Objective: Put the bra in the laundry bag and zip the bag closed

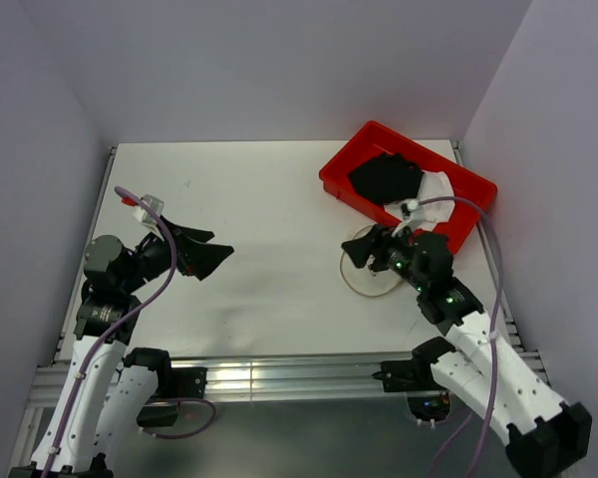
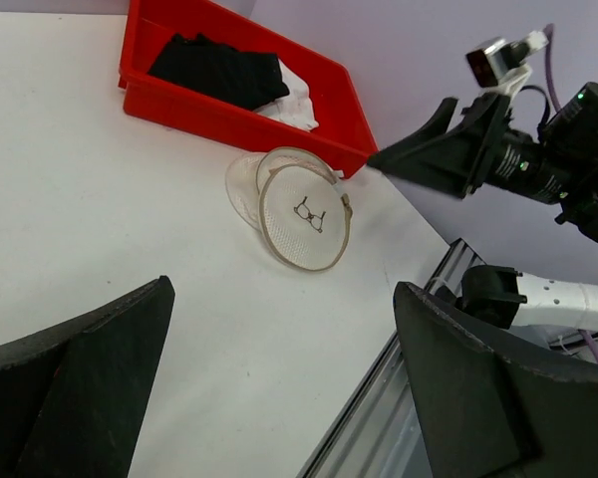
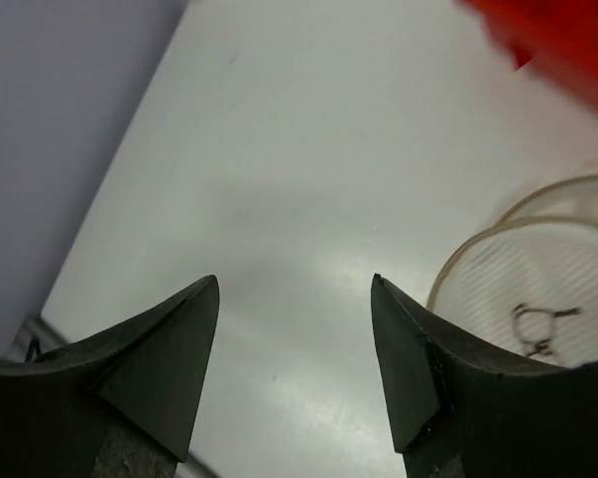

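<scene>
I'm watching left fingers (image 2: 80, 383) and right fingers (image 3: 157, 360) hanging open, the laundry bag (image 2: 304, 221) lying on the counter (image 2: 100, 199) beside the red tray (image 2: 219, 118).

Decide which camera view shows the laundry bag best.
Left wrist view: the laundry bag lies whole and unblocked. From the top, the right pincer partly covers it; the right wrist view crops it.

Pale lilac-grey walls (image 1: 279, 60) on three sides, closing in a white matte tabletop (image 1: 269, 209) — soft sheen across it, ribbed aluminium rail (image 1: 279, 376) along the near edge.
</scene>
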You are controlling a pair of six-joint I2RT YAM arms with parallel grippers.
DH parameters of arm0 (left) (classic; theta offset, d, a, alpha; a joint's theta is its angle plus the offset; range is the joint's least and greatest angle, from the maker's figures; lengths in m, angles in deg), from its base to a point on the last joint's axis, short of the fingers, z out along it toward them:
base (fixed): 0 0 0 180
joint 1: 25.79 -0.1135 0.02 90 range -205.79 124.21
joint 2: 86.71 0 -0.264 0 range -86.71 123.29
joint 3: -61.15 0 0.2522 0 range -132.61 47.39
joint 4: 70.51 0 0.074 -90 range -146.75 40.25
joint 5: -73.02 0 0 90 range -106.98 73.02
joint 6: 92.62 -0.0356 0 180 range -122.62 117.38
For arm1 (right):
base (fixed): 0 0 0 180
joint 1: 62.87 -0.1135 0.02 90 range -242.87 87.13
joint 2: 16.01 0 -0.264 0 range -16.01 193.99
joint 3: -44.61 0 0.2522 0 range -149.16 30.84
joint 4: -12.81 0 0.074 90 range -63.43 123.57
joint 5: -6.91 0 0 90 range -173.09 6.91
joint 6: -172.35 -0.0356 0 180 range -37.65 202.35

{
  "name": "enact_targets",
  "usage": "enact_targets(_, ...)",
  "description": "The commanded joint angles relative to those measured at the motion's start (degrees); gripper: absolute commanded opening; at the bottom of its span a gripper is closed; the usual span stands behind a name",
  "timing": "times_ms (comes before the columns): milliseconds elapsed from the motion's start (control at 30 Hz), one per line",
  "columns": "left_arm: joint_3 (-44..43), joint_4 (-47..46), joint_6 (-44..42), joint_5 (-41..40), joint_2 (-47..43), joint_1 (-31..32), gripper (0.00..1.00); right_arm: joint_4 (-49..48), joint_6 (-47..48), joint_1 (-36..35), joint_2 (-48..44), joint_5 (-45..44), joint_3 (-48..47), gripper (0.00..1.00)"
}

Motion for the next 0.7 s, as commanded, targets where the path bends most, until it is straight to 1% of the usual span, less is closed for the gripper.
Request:
enact_targets(0,-2.6,0.5,-1.8,-1.4,-0.5,-0.4,0.99,3.3,3.1,-9.3,3.9,-10.1,-1.5,0.69)
enact_targets(33,-2.6,0.7,-1.7,-1.7,-0.4,-0.4,0.99,3.7,3.1,-11.9,5.9,-13.2,-1.0,0.67)
enact_targets(67,-2.5,0.7,-1.6,-1.9,-0.4,-0.4,0.99,4.6,2.8,-13.0,6.9,-13.5,-0.9,0.66)
enact_targets(200,-2.5,1.1,-1.5,-3.0,-0.3,-0.4,0.99,6.3,2.4,-15.3,13.1,-17.8,-1.6,0.57)
enact_targets(267,-2.6,1.6,-1.6,-3.6,-0.3,-0.4,0.99,7.7,2.5,-17.0,15.5,-20.5,-2.7,0.56)
enact_targets(433,-2.7,3.0,-1.6,-6.3,0.6,-0.4,0.99,10.5,2.9,-20.1,25.8,-25.8,-6.1,0.58)
enact_targets(500,-2.8,3.4,-1.4,-6.5,1.1,-0.4,0.99,10.2,2.6,-21.0,29.3,-26.7,-6.6,0.59)
enact_targets(600,-2.7,3.2,-1.3,-6.1,1.3,-0.4,0.99,8.1,2.1,-21.4,32.4,-26.5,-6.4,0.57)
enact_targets(667,-2.7,3.3,-1.3,-6.3,1.1,-0.3,0.99,8.3,1.9,-21.4,34.2,-28.2,-6.9,0.56)
